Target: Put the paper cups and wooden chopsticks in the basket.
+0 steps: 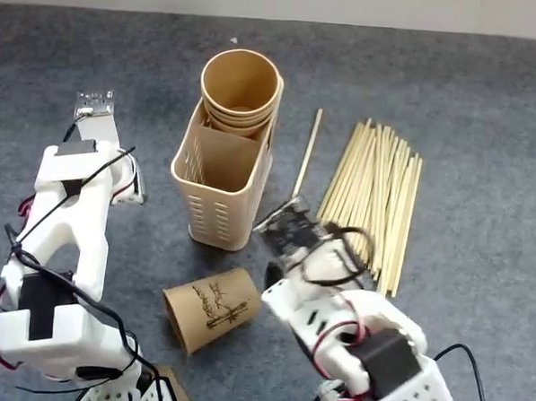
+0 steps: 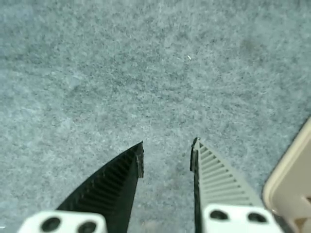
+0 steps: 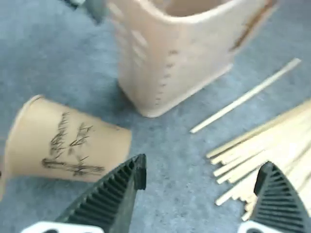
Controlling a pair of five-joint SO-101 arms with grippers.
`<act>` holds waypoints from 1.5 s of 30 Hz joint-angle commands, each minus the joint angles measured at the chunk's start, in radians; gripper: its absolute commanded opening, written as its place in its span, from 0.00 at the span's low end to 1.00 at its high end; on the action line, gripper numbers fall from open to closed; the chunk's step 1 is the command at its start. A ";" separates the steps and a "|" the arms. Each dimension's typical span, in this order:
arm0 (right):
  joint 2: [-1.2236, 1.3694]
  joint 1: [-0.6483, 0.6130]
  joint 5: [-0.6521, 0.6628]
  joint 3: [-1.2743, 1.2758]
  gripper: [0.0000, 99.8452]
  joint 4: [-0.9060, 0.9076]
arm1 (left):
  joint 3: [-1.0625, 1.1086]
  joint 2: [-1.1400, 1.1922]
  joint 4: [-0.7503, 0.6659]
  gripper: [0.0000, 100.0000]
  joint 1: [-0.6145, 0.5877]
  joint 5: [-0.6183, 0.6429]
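The right gripper [image 3: 203,170] is wide open and holds nothing. It is above the carpet [image 3: 48,58], between a paper cup [image 3: 63,143] lying on its side and the pile of chopsticks [image 3: 262,141]. The left gripper [image 2: 167,150] is partly open and empty, over bare carpet just beside the basket [image 1: 218,211]. In the basket sit stacked cups [image 1: 240,82]. One single chopstick [image 1: 307,153] lies apart from the pile.

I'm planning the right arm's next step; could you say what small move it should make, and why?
Probably shift the right gripper over the pile of chopsticks: its jaws stand open, and the chopsticks lie close by, outside the basket.
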 commanded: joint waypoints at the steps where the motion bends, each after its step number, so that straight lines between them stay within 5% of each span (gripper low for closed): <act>1: 0.051 -0.035 0.041 0.050 0.34 0.004 | -0.189 -0.074 0.244 0.19 -0.021 -0.175; 5: 0.036 0.042 0.051 0.203 0.34 -0.091 | -0.441 -0.199 0.577 0.19 -0.045 -0.450; 9: -0.039 0.160 0.051 0.401 0.34 -0.282 | -0.610 -0.417 0.729 0.19 -0.140 -0.709; 15: -0.191 0.188 0.087 0.621 0.34 -0.374 | -0.053 -0.728 0.704 0.19 -0.107 -1.088; 21: -0.303 0.188 0.114 0.691 0.34 -0.377 | 0.510 -1.078 0.365 0.25 0.028 -1.097; 29: -0.332 0.189 0.114 0.714 0.34 -0.374 | 0.786 -1.488 0.354 0.26 0.329 -1.003; 42: -0.334 0.189 0.114 0.716 0.34 -0.377 | 1.063 -1.825 0.281 0.25 0.570 -0.764; 45: -0.334 0.189 0.114 0.717 0.34 -0.377 | 1.124 -1.857 0.222 0.15 0.653 -0.758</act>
